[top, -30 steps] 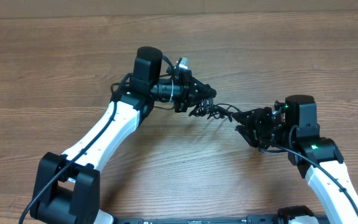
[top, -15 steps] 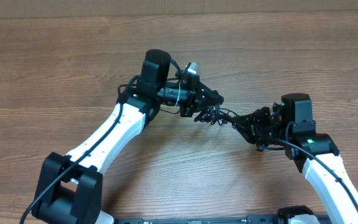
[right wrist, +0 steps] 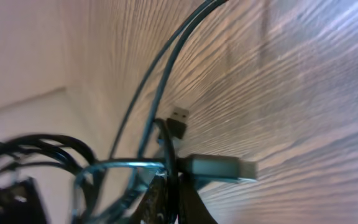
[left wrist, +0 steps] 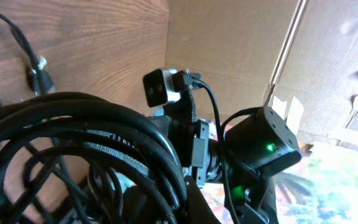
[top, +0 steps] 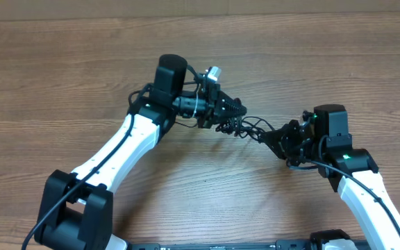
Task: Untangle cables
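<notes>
Robotics lab, data-collection station look, not home or shop. Two white robot arms with black joints, left arm [top: 117, 149] and right arm [top: 367, 198], reach in from near edge over bare wood-grain tabletop [top: 61, 62]. Small camera [top: 212, 72] clamped at left arm's wrist. Second wrist camera [left wrist: 160, 87] on other arm, seen in left wrist view. Green status light [top: 350, 156] lit on right arm. Plain cardboard sheets [left wrist: 241, 50] stand as backdrop behind tabletop. Area beyond cardboard bright and blurred, cannot tell what.
</notes>
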Controlling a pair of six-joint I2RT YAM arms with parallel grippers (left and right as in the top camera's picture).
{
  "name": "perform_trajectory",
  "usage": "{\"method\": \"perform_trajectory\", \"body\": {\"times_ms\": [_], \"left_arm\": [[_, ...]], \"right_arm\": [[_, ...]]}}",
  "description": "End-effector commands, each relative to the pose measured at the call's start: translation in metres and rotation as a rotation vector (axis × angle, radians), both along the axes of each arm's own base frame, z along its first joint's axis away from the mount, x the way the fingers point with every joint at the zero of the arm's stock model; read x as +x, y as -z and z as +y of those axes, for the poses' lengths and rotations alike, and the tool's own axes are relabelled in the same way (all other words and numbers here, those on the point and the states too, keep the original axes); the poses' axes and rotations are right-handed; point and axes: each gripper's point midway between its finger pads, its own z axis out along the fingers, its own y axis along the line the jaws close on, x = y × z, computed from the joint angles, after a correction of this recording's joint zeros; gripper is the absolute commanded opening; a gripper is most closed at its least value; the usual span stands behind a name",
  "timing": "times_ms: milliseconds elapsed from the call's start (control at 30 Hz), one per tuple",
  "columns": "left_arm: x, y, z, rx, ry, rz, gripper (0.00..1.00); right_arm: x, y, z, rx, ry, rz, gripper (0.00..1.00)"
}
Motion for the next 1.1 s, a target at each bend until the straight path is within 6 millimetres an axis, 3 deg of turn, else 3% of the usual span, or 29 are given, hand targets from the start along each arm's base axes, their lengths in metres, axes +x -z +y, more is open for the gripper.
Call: {"method": "perform_trajectory", "body": {"times_ms": [0,100,300,433,500,567,667,733,867,1067], "left_arm": [[0.003,-0.017,0.013,-0.048,0.034,-0.124,0.04],[0.007,-0.019,0.022,-0.060,0.034,-0.149,0.04],[0.011,-0.011,0.038,-0.045,0.025,-0.164,0.04],[0.010,-0.004,0.045,-0.026,0.023,-0.168,0.04],[0.008,-0.001,0.046,-0.020,0.027,-0.163,0.04],[0.008,-0.001,0.045,-0.020,0.028,-0.164,0.04],[0.009,-0.004,0.043,-0.026,0.027,-0.164,0.04],[0.011,-0.009,0.042,-0.040,0.020,-0.152,0.04],[0.014,-0.024,0.038,-0.085,0.029,-0.177,0.04],[0.010,-0.032,0.026,-0.110,0.060,-0.244,0.04]], "right_arm": [[0.005,0.012,-0.022,-0.220,-0.071,-0.098,0.04],[0.001,0.029,-0.053,-0.393,-0.002,-0.044,0.04],[-0.007,0.041,-0.105,-0.667,0.122,0.023,0.04],[-0.007,0.041,-0.118,-0.731,0.160,0.029,0.04],[-0.003,0.039,-0.103,-0.659,0.119,0.005,0.05],[0.001,0.035,-0.076,-0.531,0.029,-0.042,0.09],[0.003,0.014,-0.023,-0.259,-0.126,-0.128,0.19],[0.001,-0.003,0.002,-0.116,-0.211,-0.183,0.21],[-0.006,-0.026,0.030,-0.021,-0.417,-0.355,0.31],[-0.011,-0.019,0.041,-0.152,-0.575,-0.480,0.50]]}}
